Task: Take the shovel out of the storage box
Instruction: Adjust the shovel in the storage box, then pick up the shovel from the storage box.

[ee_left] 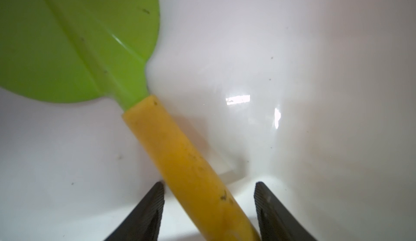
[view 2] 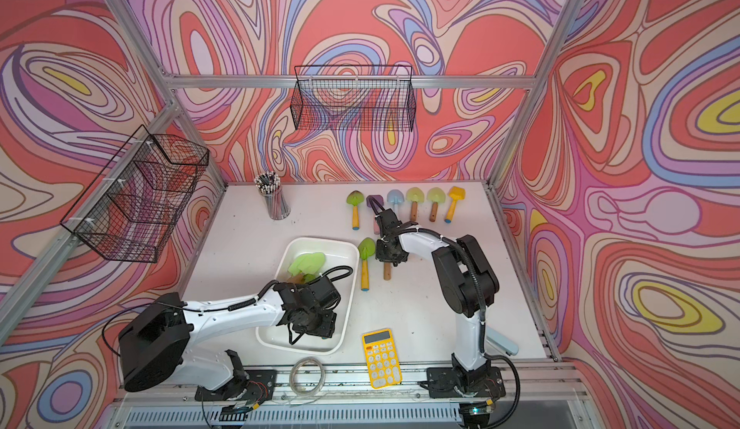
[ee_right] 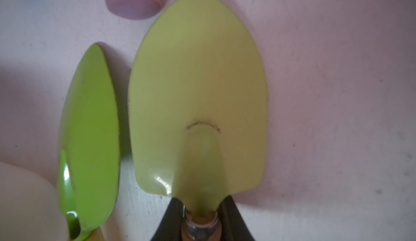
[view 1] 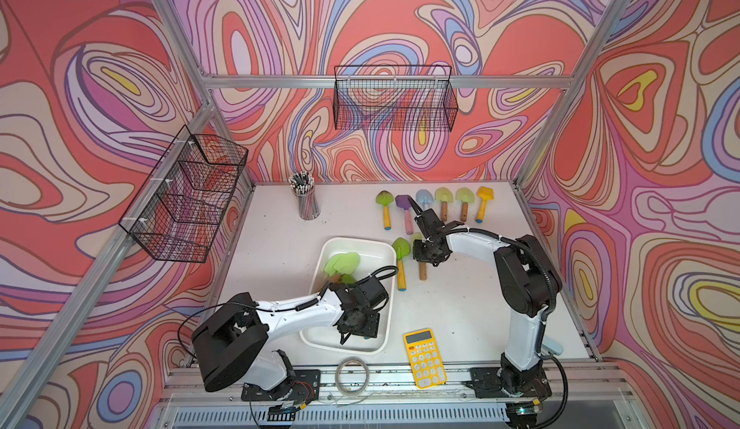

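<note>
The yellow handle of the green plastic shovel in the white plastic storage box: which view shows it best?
The left wrist view: the yellow handle lies close between the open left end effector's fingers. In both top views the left arm covers it; only green blades and a brown handle show in the white storage box. The right wrist view misses it.

Table [view 1: 272, 254], storage box [view 1: 356, 239], shovels [view 1: 400, 248], calculator [view 1: 424, 357], pencil cup [view 1: 308, 206]

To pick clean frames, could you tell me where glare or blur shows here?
Left wrist view: bright glare patches on the storage box floor, green shovel soft-edged. Right wrist view: pale green shovel slightly blurred, small highlight near its neck. Both top views: sharp.
</note>
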Robot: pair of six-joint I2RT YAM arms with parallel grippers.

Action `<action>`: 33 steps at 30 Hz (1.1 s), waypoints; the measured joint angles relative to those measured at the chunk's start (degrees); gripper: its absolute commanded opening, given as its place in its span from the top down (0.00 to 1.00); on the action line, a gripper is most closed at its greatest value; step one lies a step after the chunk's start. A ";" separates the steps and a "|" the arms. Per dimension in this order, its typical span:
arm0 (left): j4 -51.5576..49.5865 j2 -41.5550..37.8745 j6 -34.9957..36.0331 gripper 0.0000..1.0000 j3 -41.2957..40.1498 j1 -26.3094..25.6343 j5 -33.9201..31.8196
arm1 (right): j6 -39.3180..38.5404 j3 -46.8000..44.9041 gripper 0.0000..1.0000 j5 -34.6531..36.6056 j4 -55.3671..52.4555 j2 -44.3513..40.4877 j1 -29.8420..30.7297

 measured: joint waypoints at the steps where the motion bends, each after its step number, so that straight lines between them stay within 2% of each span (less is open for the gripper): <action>1: -0.02 0.07 -0.09 0.37 0.00 -0.22 0.04 | 0.00 -0.04 0.72 0.00 0.04 -0.02 0.00; 3: -0.02 0.07 -0.33 0.40 0.02 -0.72 0.04 | -0.02 -0.13 0.70 0.02 0.11 -0.13 0.00; 7: -0.50 0.02 -1.07 0.54 0.02 -1.20 0.02 | -0.02 -0.85 0.67 0.15 -0.04 -0.72 0.04; 17: -1.92 -2.58 -2.84 0.68 -1.42 -1.20 -1.07 | -0.02 -2.49 0.65 0.72 -2.10 -3.39 0.07; 21: -2.78 -3.48 -3.21 0.82 -2.12 -1.20 -1.42 | -0.02 -2.67 0.65 1.18 -2.62 -5.31 0.07; 28: -3.87 -4.94 -3.10 0.99 -2.16 -1.05 -3.10 | 0.00 -2.84 0.65 1.40 -2.67 -6.32 0.07; 33: -3.93 -6.43 -1.60 1.00 -1.66 1.16 -3.80 | -0.02 -4.31 0.64 0.87 -2.49 -8.98 0.07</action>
